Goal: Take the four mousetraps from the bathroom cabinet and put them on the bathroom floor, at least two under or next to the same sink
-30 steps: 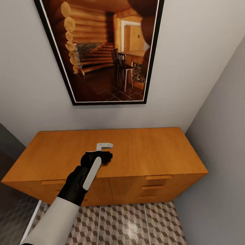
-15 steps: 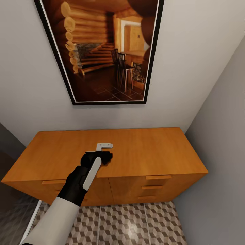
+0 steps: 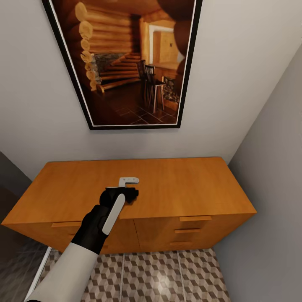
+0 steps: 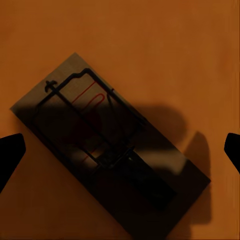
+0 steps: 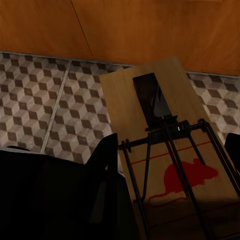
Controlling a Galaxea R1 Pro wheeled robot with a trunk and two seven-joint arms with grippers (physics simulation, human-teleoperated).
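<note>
Low over the orange-brown cabinet (image 3: 180, 188), my left gripper (image 3: 126, 189) points down at its top. In the left wrist view a mousetrap (image 4: 107, 140) lies flat on that top, in shadow, between the widely spread fingertips (image 4: 10, 150) of the open left gripper (image 4: 120, 149), which do not touch it. My right gripper (image 5: 170, 150) is shut on a second mousetrap (image 5: 165, 125) with a red mouse mark, held across its width. Behind that one are the cube-patterned bathroom floor (image 5: 45, 90) and the cabinet front (image 5: 150, 25).
A large framed picture (image 3: 126, 63) hangs on the wall above the cabinet. A grey side wall (image 3: 272, 188) closes the right. A dark glass panel (image 3: 16, 260) stands at the lower left. Patterned floor (image 3: 159, 272) lies before the drawer handles (image 3: 195, 218).
</note>
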